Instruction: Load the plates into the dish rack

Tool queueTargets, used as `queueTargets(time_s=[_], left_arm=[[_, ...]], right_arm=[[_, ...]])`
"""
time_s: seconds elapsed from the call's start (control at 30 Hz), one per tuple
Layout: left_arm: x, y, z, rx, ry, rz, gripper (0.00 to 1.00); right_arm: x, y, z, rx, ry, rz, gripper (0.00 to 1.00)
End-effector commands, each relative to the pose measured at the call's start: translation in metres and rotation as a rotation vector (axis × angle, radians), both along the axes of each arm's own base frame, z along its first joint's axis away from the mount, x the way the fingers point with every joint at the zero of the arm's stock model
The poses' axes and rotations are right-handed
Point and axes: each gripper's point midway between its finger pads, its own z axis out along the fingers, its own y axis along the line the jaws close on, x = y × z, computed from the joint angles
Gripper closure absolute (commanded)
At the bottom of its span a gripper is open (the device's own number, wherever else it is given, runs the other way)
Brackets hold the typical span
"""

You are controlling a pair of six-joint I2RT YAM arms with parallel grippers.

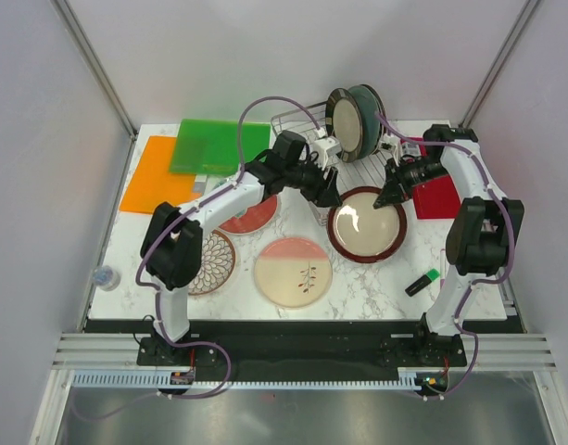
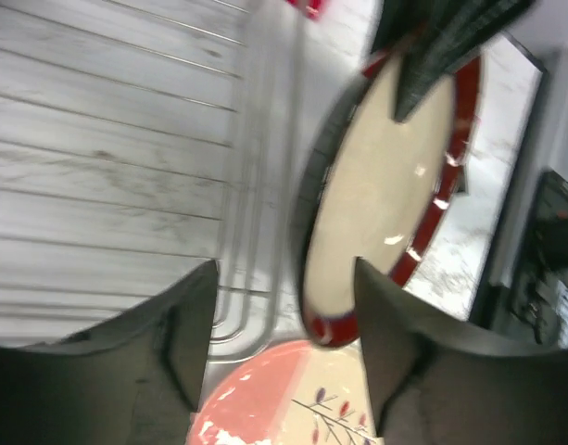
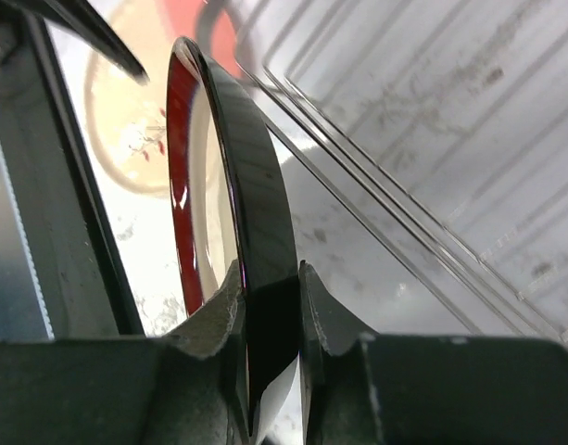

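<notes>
The cream plate with maroon rim is at centre right, in front of the silver wire dish rack. My right gripper is shut on its right rim, seen edge-on in the right wrist view between my fingertips. My left gripper is open at the plate's left edge; in the left wrist view the rim sits between the spread jaws, nearer the right finger. Two plates stand in the rack. The pink-cream sprig plate, brown petal plate and red plate lie flat.
A green board and an orange board lie at the back left. A red board lies by the right arm. A green marker lies at the front right. The rack's wires run close beside the left gripper.
</notes>
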Motion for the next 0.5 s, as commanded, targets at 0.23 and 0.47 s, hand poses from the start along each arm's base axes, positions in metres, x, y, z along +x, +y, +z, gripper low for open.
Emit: queueTargets(time_s=[0.23,0.47], left_arm=[[0.072,0.150,0.141,0.121,-0.495,0.561,0.00],[0.049,0.206,0.144,0.197,-0.574,0.630,0.00]], right_arm=[[0.037,-0.005,0.162,0.033,-0.239,-0.214,1.00],[0.103,-0.002,0.231,0.233,-0.291,-0.561,1.00]])
